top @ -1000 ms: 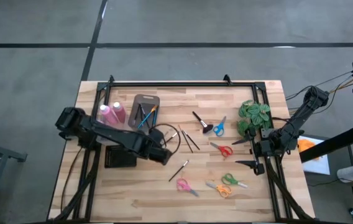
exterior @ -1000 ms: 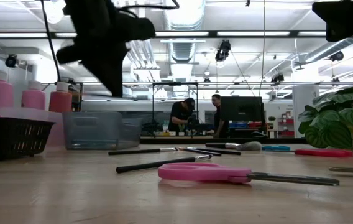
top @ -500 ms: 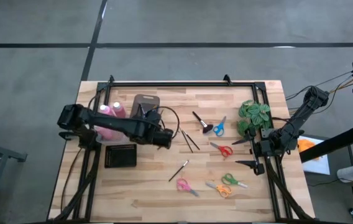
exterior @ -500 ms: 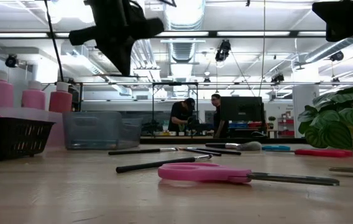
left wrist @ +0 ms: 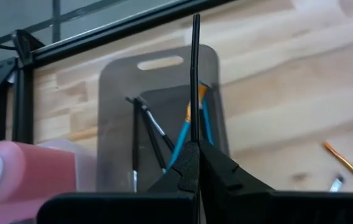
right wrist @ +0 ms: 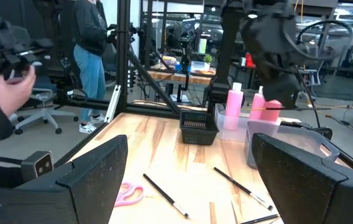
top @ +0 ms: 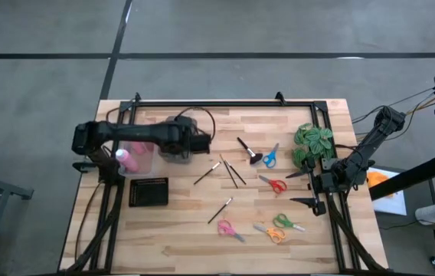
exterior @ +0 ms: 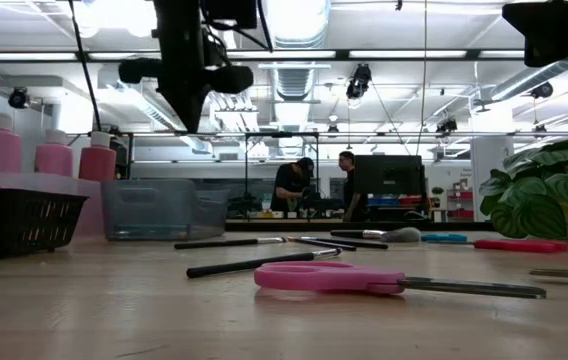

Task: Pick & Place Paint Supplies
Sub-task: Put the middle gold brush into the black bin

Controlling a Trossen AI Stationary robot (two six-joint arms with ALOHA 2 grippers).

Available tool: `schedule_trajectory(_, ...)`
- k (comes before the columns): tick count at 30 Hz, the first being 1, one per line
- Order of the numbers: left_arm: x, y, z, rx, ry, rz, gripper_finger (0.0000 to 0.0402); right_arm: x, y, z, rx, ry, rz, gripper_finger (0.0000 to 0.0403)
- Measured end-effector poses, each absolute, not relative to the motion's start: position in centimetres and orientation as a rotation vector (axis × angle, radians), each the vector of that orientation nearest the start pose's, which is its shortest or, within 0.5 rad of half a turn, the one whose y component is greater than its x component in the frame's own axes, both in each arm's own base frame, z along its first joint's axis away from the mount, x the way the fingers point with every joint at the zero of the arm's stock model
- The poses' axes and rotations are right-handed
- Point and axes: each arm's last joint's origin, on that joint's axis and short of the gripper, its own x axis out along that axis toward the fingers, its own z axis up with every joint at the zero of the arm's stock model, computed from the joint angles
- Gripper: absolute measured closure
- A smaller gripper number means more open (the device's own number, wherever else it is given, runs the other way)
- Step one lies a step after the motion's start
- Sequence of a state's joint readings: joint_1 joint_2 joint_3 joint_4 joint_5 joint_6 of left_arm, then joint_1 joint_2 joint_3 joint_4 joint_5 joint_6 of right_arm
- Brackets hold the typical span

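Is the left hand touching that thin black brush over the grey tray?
Touching. The left wrist view shows the left hand pinched shut on the black brush, held above the grey tray.

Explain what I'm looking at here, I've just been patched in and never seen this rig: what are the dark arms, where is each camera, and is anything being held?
Two robot arms work at a wooden table. One camera looks straight down, one sits at table-top height, and one rides on each wrist. The left gripper is shut on a black-handled paintbrush, above the grey tray that already holds brushes. Beside it stands a pink bottle in a clear bin. The right gripper waits open at the table's right edge near the plant. Loose paintbrushes and scissors lie mid-table; a black basket sits nearer the left.
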State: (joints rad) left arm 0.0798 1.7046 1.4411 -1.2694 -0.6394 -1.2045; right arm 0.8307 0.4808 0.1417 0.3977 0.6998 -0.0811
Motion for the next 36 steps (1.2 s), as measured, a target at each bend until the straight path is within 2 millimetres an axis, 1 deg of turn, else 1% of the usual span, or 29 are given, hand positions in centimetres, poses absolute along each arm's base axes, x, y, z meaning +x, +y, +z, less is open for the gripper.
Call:
schedule_trajectory(6, 30.5, 6.4, 26.1, -0.553, 0.9, 1.388, 0.0399, 9.9, 8.1, 20.6, -0.039, -0.048, 0.129, 0.0062)
schedule_trajectory(10, 30.2, 7.5, 25.0, -0.587, 0.906, 1.405, 0.0399, 9.9, 8.1, 20.6, -0.039, -0.047, 0.129, 0.0062)
schedule_trajectory(12, 30.1, 7.8, 24.1, -0.596, 0.917, 1.4, 0.0399, 9.9, 8.1, 20.6, -0.041, -0.047, 0.129, 0.0062)
schedule_trajectory(18, 29.8, 8.2, 21.7, -0.593, 0.954, 1.347, 0.0399, 9.9, 8.1, 20.6, -0.039, -0.047, 0.129, 0.0062)
schedule_trajectory(24, 29.5, 8.2, 20.1, -0.589, 0.958, 1.327, 0.0399, 9.9, 8.1, 20.6, -0.041, -0.047, 0.129, 0.0062)
schedule_trajectory(30, 28.9, 8.2, 18.7, -0.586, 0.972, 1.336, 0.0399, 9.9, 8.1, 20.6, -0.039, -0.047, 0.129, 0.0062)
schedule_trajectory(36, 28.7, 8.1, 18.1, -0.595, 0.982, 1.33, 0.0399, 9.9, 8.1, 20.6, -0.041, -0.047, 0.129, 0.0062)
